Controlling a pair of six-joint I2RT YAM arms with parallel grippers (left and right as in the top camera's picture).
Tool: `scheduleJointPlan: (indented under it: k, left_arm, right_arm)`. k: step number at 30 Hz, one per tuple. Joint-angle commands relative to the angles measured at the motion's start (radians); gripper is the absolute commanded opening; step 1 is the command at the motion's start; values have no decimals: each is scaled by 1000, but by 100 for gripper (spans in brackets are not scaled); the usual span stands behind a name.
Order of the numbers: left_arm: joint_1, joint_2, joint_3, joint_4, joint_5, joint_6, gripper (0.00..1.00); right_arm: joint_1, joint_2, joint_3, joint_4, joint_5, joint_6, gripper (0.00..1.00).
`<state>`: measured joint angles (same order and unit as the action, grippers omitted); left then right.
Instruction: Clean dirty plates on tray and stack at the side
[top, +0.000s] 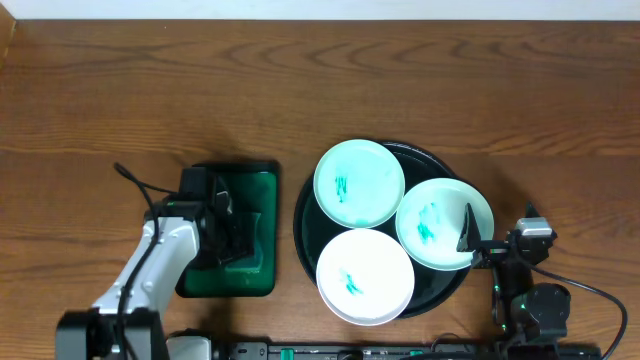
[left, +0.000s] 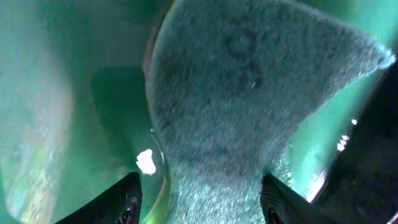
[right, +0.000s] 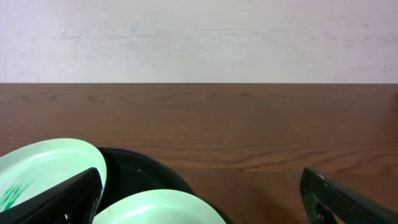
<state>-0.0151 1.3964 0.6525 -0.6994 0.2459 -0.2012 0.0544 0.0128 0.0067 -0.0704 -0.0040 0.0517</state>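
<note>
Three small plates, two pale-mint and the front one white, lie on the round black tray (top: 432, 156): one at the back (top: 359, 183), one on the right (top: 440, 222), one at the front (top: 365, 275), each with teal scribbles. My right gripper (top: 498, 228) is open at the tray's right edge, one finger over the right plate's rim. In the right wrist view its fingers (right: 199, 205) frame a plate (right: 158, 208) and the tray (right: 143, 171). My left gripper (top: 225, 235) is down in the green tray. In the left wrist view it (left: 202, 205) is open around a grey fuzzy sponge (left: 249, 93).
The dark green rectangular tray (top: 258, 182) stands left of the black tray, with a narrow gap between them; its glossy green floor fills the left wrist view (left: 62, 93). Bare wooden table (top: 320, 80) stretches behind both trays to a pale wall (right: 199, 37).
</note>
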Motion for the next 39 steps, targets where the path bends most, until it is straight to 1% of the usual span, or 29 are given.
scheduleJointPlan:
  k: [1,7,14,19,23,27,38,39]
  left_arm:
    - [-2,20,-6,17,-4,17,62]
    - [-3,-2,2,21,-6,18,61]
    - [-3,-93,6,-10,-42,17,61]
    - [-33,-142,6,-13,-50,17,58]
    - [-111,-134,6,-8,-100,11,58]
    - [-182,-97,6,-1,-177,-27,58]
    - [-187,-37,6,62,-195,-48,59]
    - [-187,-37,6,62,-195,-48,57]
  right_arm:
    - [-7,-1,-2,-5,-1,-8,99]
    - [-7,-1,-2,-5,-1,-8,99]
    - [-7,-1,-2,-5,-1,-8,99]
    - [-7,-1,-2,-5,-1,-8,99]
    - [-7,-1,-2,-5,-1,-8,99]
    - [-7,-1,-2,-5,-1,-8,99]
    - [-7,-1,-2,-5,-1,-8,99]
    - [-7,-1,-2,-5,-1,-8,99]
